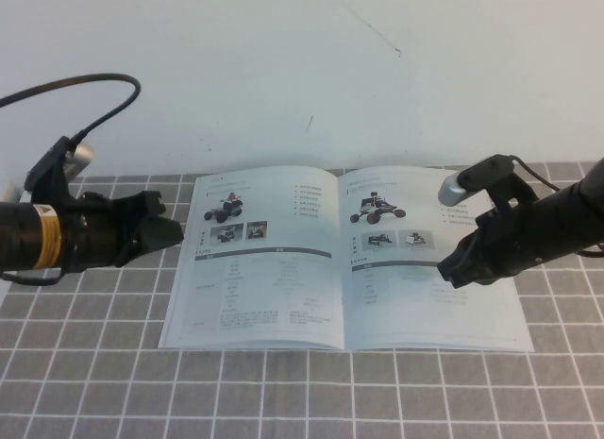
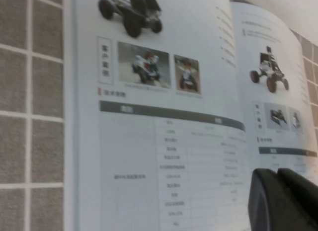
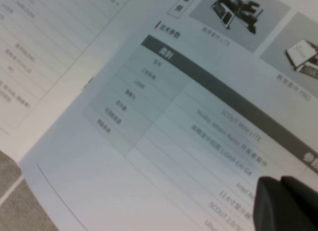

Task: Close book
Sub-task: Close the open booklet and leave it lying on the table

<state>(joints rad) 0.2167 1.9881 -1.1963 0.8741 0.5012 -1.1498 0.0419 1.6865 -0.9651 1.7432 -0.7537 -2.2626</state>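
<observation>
Only the high view places the left gripper [image 1: 175, 233] at nine o'clock of the open book [image 1: 283, 278], the right gripper [image 1: 451, 271] over its three-o'clock page; wrist views show both closed, empty.

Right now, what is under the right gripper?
Under the right gripper lies the book, its right page; contact is hidden. The left gripper is at the book's left edge.
</observation>
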